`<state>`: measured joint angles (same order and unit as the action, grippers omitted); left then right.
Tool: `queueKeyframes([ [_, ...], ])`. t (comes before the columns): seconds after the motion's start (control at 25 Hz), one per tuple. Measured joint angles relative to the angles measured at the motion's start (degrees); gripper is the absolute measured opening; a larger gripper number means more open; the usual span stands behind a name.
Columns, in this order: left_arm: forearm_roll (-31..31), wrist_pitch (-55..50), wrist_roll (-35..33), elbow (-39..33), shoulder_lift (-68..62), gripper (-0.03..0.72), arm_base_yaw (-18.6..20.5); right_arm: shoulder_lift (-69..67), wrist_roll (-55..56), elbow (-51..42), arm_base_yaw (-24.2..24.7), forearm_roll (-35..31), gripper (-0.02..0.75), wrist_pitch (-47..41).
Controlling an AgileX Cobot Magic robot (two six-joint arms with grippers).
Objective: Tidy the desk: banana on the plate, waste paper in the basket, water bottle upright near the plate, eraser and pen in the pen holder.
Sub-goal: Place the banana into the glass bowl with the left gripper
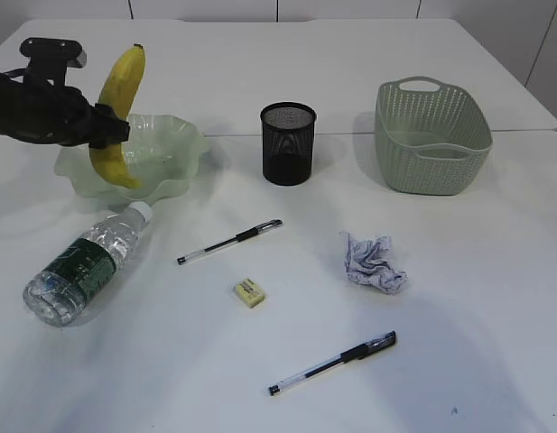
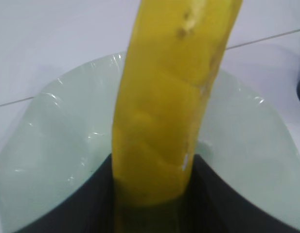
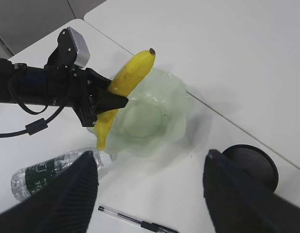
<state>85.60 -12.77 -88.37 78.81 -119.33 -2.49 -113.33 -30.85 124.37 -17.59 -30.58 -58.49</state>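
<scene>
While the left gripper [image 1: 111,126] clamps the banana [image 1: 118,113] around its middle at the upper left of the exterior frame, the fruit stands nearly upright, its dark-tipped end pointing up and its lower end over the near-left side of the pale green plate [image 1: 183,149]; whether that tip touches the plate cannot be told. In the left wrist view the banana [image 2: 164,107] rises from between the two dark jaws at the bottom edge, with the plate [image 2: 52,145] spread behind it.

Seen in the right wrist view, the right gripper [image 3: 150,194] hangs above the table with its two dark fingers [image 3: 67,194] spread wide at the lower edge and nothing between them; beyond it the left gripper [image 3: 98,99] and the banana [image 3: 125,82] show over the plate [image 3: 159,116].

Below the plate, at the left of the exterior frame, the water bottle [image 1: 84,266] lies on its side, cap toward the plate. The black mesh pen holder [image 1: 288,142] stands upright at centre top, and the green basket [image 1: 431,135] at the upper right. One pen [image 1: 228,242] lies left of centre, a second pen [image 1: 332,363] lower down, the yellow eraser [image 1: 249,291] between them, and the crumpled waste paper [image 1: 373,263] right of centre on the white table [image 1: 495,343].
</scene>
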Motion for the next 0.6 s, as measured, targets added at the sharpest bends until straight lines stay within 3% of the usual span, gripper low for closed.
queueKeyframes([
  [0.6, 0.2, 2.0, 0.1, 0.1, -0.6, 0.287, 1.2, -0.3, 0.0, 0.0, 0.0, 0.1, 0.504, 0.9],
])
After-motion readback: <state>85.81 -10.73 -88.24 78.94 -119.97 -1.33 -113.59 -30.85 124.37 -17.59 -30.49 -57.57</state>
